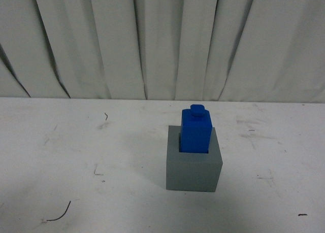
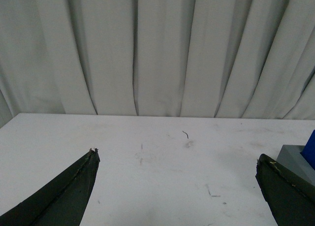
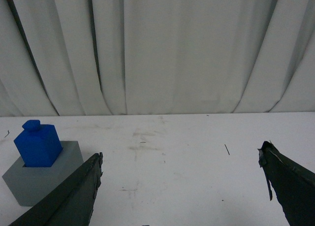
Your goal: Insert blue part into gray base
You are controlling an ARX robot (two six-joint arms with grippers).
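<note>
1. Two task items stand together on the white, scuffed tabletop: the bright blue plastic rectangular block with a small knob on top, and the matte gray cube-shaped base.
2. Blue block position: its lower end sits inside the square recess in the top face of the gray base; the upper body and knob project above the rim. It stands upright or nearly so.
3. Gray base position: slightly right of centre in the front view, in the middle depth of the tabletop, resting flat.
4. Left hand: the two dark fingers are spread wide apart with nothing between them. In the left wrist view, a corner of the gray base and an edge of the blue block appear just beyond one finger.
5. Right hand: the fingers are spread wide apart and hold nothing. In the right wrist view, the blue block seated in the gray base lies beside one finger.
6. Neither hand appears in the front view.
7. Background: a pleated white curtain hangs along the far edge of the tabletop.
</note>
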